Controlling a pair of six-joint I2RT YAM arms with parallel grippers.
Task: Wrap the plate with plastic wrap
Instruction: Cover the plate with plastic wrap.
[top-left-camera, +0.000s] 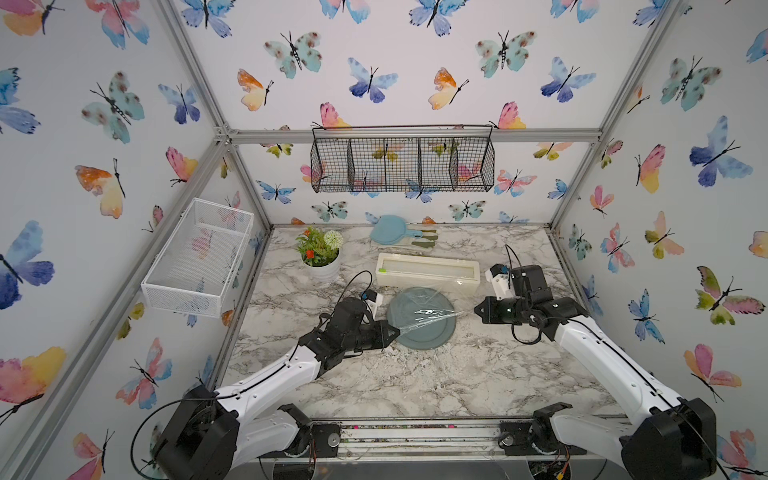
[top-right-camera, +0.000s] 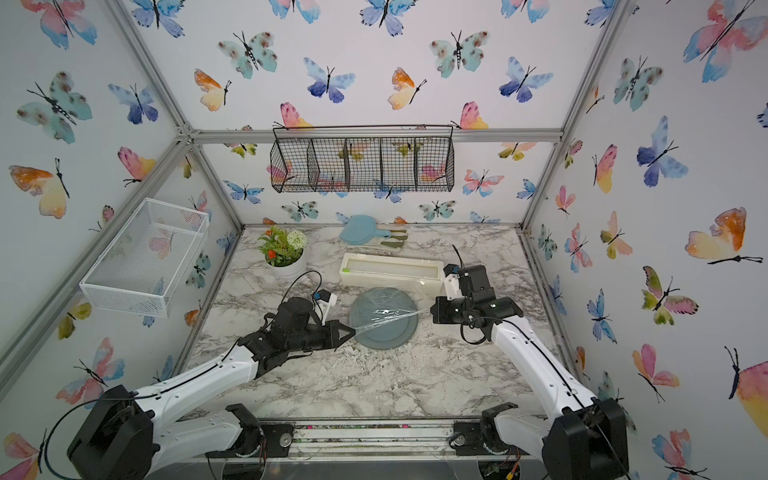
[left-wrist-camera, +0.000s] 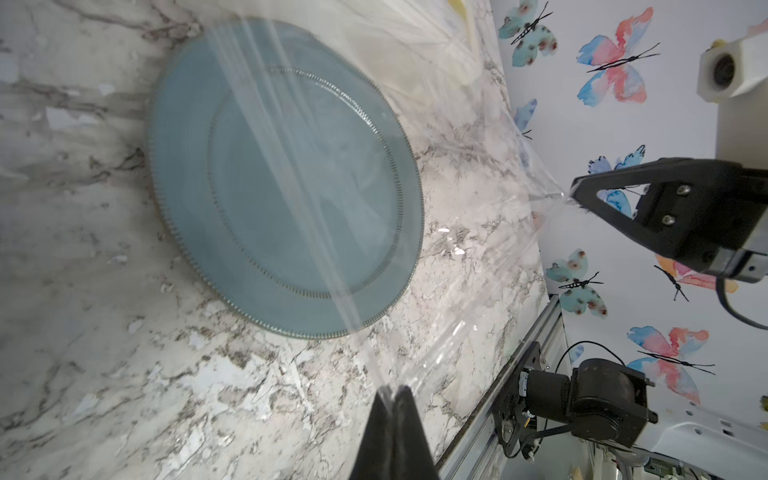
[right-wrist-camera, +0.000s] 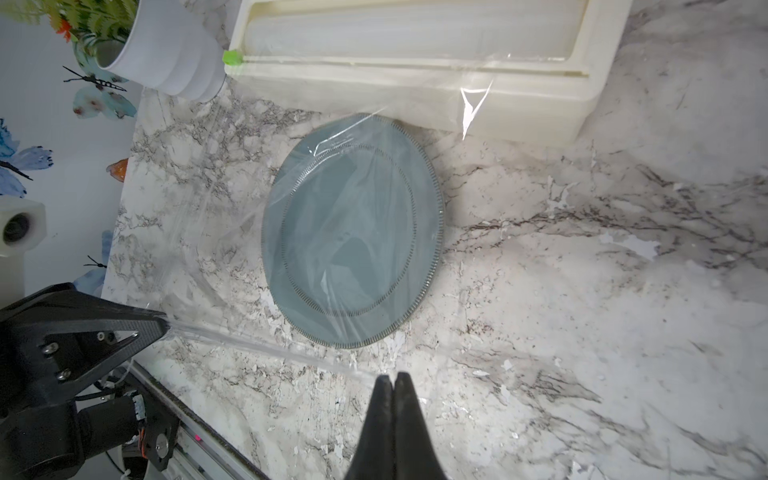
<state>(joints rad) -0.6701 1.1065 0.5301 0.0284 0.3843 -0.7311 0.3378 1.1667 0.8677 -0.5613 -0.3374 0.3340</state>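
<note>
The grey-blue plate (top-left-camera: 422, 332) (top-right-camera: 384, 334) (left-wrist-camera: 199, 174) (right-wrist-camera: 353, 291) lies flat on the marble table, just in front of the cream dispenser box (top-left-camera: 428, 272) (right-wrist-camera: 415, 95). The plastic wrap (top-left-camera: 428, 316) (left-wrist-camera: 299, 174) (right-wrist-camera: 232, 337) hangs above the plate as a wrinkled sheet, and its far edge reaches back to the box. My left gripper (top-left-camera: 398, 330) (top-right-camera: 354, 331) (left-wrist-camera: 392, 388) is shut on the film's bunched corner at the plate's left rim. My right gripper (top-left-camera: 476, 309) (top-right-camera: 431, 309) (right-wrist-camera: 392, 375) is shut on the other corner, just past the right rim.
A potted plant (top-left-camera: 320, 253) stands at the back left. A light-blue round board (top-left-camera: 388, 230) and green utensils (top-left-camera: 424, 243) lie by the back wall. A white mesh basket (top-left-camera: 199, 253) hangs on the left wall, and a black wire basket (top-left-camera: 403, 160) on the back wall.
</note>
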